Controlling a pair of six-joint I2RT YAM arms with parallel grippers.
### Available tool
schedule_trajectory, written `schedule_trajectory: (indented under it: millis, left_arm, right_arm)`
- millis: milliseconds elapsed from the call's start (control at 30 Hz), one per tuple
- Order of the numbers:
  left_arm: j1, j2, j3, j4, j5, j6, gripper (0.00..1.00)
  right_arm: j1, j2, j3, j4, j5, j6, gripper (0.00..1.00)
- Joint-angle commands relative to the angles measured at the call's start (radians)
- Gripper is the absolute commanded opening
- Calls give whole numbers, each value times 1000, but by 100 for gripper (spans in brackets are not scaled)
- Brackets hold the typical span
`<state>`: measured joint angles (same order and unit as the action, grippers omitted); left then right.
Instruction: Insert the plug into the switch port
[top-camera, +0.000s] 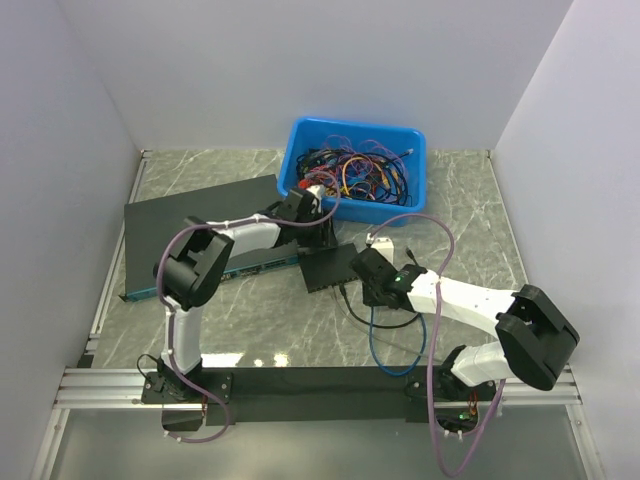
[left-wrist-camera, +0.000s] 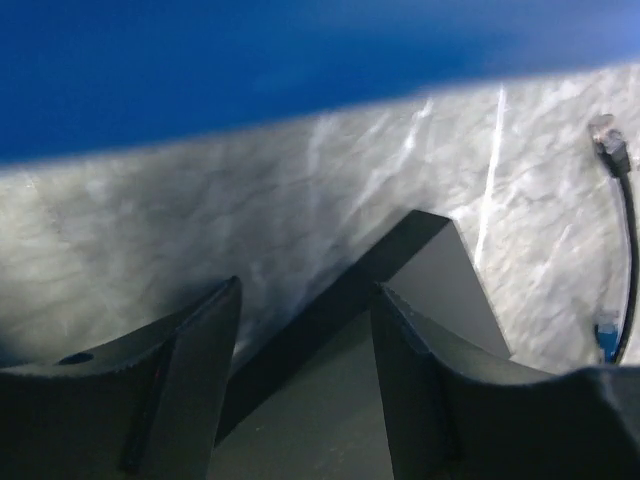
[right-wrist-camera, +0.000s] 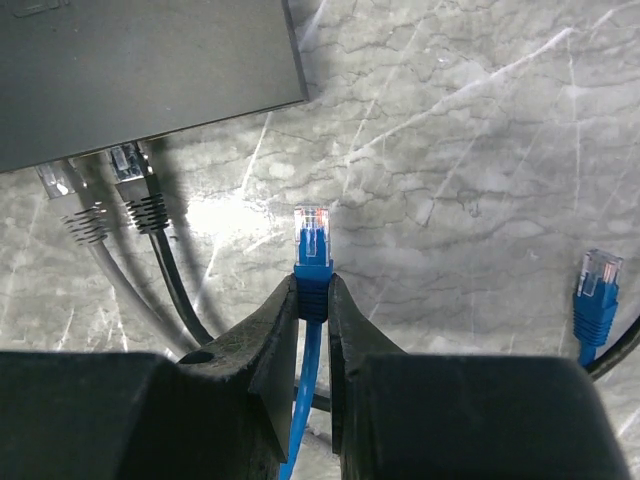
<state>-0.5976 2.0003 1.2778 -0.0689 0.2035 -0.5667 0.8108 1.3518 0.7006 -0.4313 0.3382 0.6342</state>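
Observation:
My right gripper (right-wrist-camera: 314, 290) is shut on the blue boot of the plug (right-wrist-camera: 312, 232). Its clear tip points up at the marble, a short way below and to the right of the small black switch box (right-wrist-camera: 150, 70). The port edge (right-wrist-camera: 200, 112) of the box faces me, and the sockets themselves are hidden. From above, the right gripper (top-camera: 362, 268) sits just right of the box (top-camera: 325, 268). My left gripper (left-wrist-camera: 308, 287) is open, with its fingers (left-wrist-camera: 200, 380) on either side of an edge of the box (left-wrist-camera: 420, 290). From above, the left gripper (top-camera: 308, 212) is at the box's far side.
A grey cable (right-wrist-camera: 55, 180) and a black cable (right-wrist-camera: 128, 165) are plugged into the box edge, left of the plug. A second blue plug (right-wrist-camera: 597, 280) lies at the right. A blue bin (top-camera: 355, 165) of cables stands behind. A wide black unit (top-camera: 200, 235) lies at the left.

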Motion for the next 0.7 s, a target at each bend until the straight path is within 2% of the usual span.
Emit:
schedule_trajectory:
  millis: [0, 367, 667]
  left_arm:
    - [-42, -1, -6, -52, 17, 5, 62]
    - [-136, -152, -162, -131, -56, -150, 64]
    - [-176, -213, -255, -131, -76, -190, 64]
  right_arm:
    - [-1, -5, 13, 22, 4, -5, 0]
    - [-2, 58, 23, 74, -33, -22, 0]
    - [1, 162, 94, 88, -67, -24, 0]
